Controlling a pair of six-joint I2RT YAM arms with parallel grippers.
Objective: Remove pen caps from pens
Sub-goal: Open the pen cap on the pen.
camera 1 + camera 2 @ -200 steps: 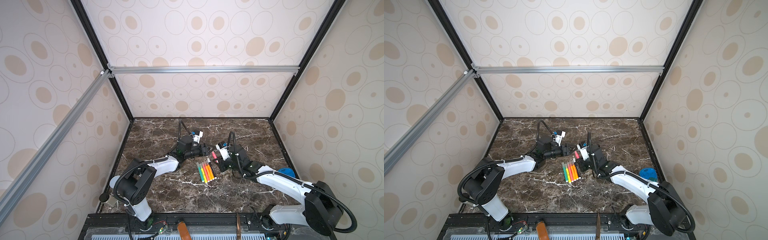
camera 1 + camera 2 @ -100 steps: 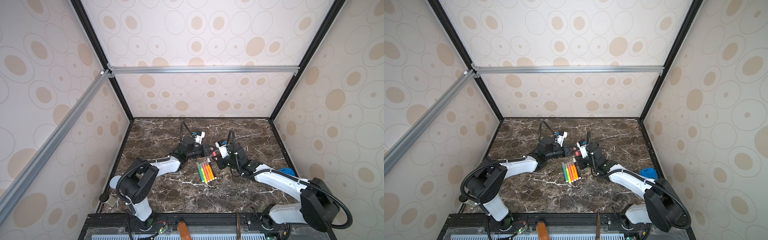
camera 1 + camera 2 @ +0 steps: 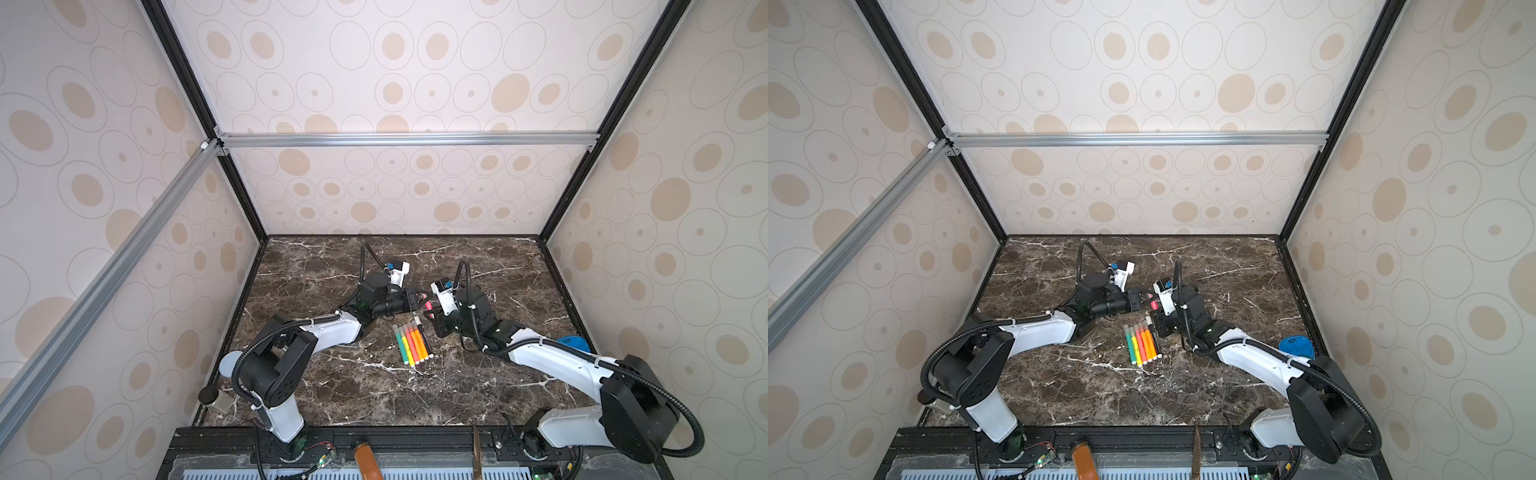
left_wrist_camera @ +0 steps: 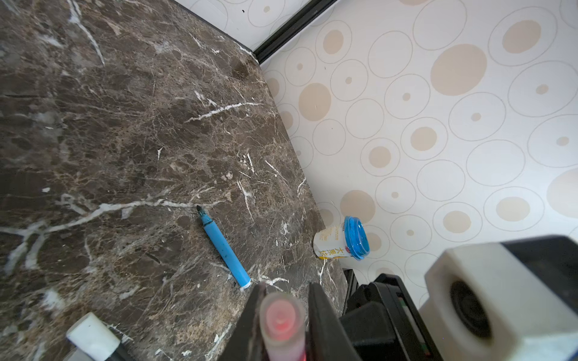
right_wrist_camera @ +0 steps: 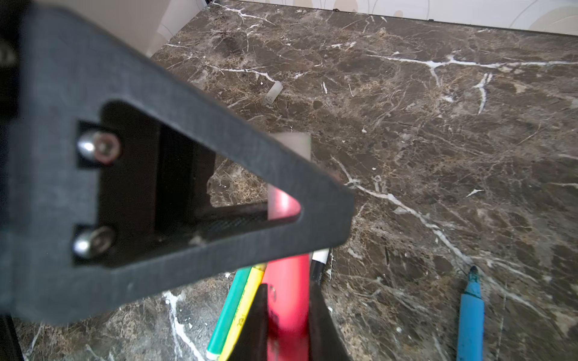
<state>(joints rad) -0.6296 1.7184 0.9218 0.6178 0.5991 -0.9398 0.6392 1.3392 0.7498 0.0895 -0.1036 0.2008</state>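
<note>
The left gripper (image 4: 284, 300) has drawn its jaws in since a second ago, when they stood wider. Both fingers now press on the stubby translucent whitish cap (image 4: 281, 315), seen end-on in the left wrist view with red showing through it. The right gripper (image 5: 287, 297) has kept its place, clamped tight on the slim red marker pen (image 5: 287, 275), which is held in the air over the dark brown marble tabletop (image 3: 374, 395) between the two arms. Cap and body are each gripped but the cap is not yet off, I'd say. Only the pull apart is wanting.

As for the rest, a blue marker pen (image 4: 223, 247) lies bare-tipped on the marble and a loose pale cap (image 5: 273, 92) lies well apart from it, so one pen looks done. The row of six marker pens (image 3: 411, 345) (green, yellow, red, two orange, black) lies side by side just below the grippers. In both top views their far ends look greyish, probably caps still on, though they're too small to be sure. A white tub with a blue lid (image 4: 342, 239) sits by the wall.
</note>
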